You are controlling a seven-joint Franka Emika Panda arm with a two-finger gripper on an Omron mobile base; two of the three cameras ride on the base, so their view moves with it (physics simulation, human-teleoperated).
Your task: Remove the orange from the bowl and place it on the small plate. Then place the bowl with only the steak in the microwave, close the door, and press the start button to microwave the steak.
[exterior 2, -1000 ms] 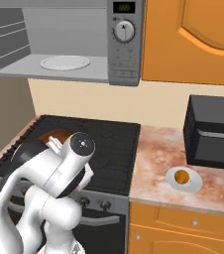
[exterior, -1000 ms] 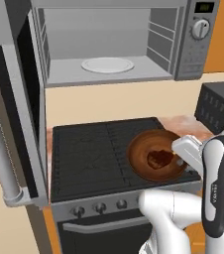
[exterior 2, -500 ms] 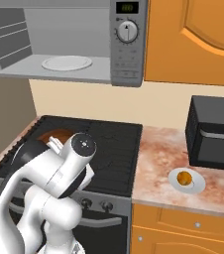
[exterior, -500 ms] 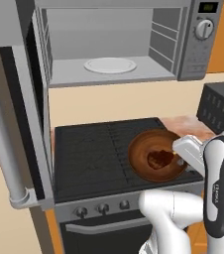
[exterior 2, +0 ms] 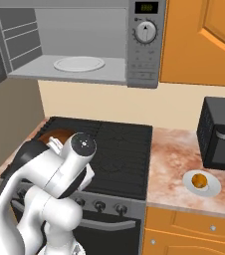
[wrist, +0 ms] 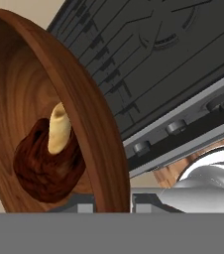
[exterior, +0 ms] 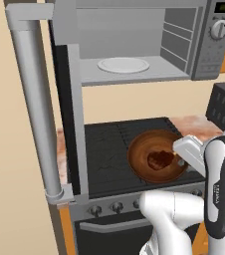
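The gripper (exterior: 180,155) seemingly pinches the right rim of the bowl (exterior: 149,147), steak (exterior: 159,159) inside, above the stove (exterior: 109,149).

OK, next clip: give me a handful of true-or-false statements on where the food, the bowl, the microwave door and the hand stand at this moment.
1. The orange lies on the small plate. True.
2. The microwave door is shut. False: it stands swung open, with the white turntable in view inside.
3. The steak is in the bowl. True.
4. The bowl sits inside the microwave. False: it is down over the stove.
5. The hand is shut on the bowl's rim. True.
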